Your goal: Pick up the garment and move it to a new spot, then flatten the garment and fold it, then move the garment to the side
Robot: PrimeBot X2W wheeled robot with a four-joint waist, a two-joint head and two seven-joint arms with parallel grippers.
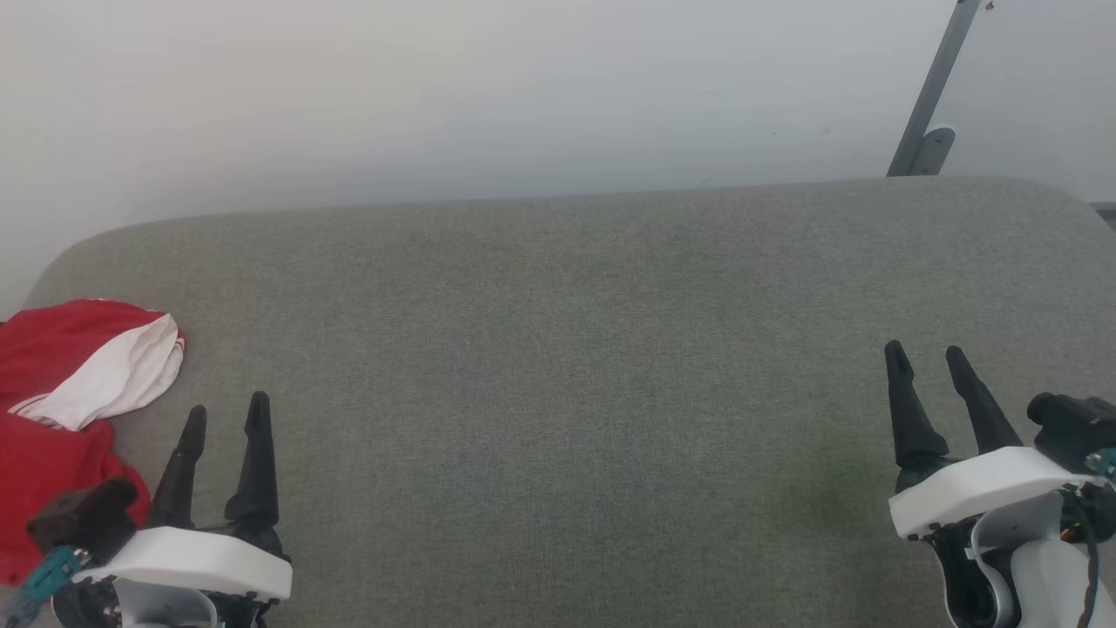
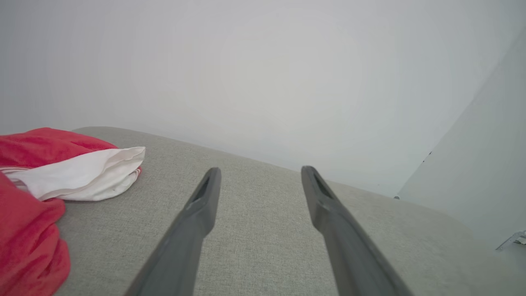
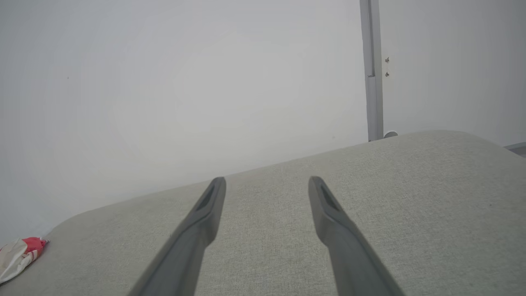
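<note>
Shirt (image 1: 70, 384) sits bunched at L edge of table (image 1: 567, 349), just fwd of the rounded back-L corner. Red body is crumpled w/ a white sleeve folded over on top. Its L part runs out of head view.

L tool (image 1: 227, 404): fingers spread, gripping nothing, hovering just R of shirt. In L wrist view a strip of bare fabric shows betw. shirt (image 2: 49, 176) and the nearer finger, so they're apart. R tool (image 1: 925, 349): also spread wide and empty, at R side of table, well apart from shirt. In R wrist view the shirt (image 3: 18, 253) is only a small red-white lump at far L.

Around: plain pale wall (image 1: 436, 87) right behind table. Slanted grey metal post (image 1: 933, 87) w/ a round foot stands behind the back-R corner, off the table top.

Room: wide bare stretch of grey-green cloth betw. the two tools and on to the back edge. Back edge runs straight along the wall, both back corners rounded. Shirt lies close to the L edge.
</note>
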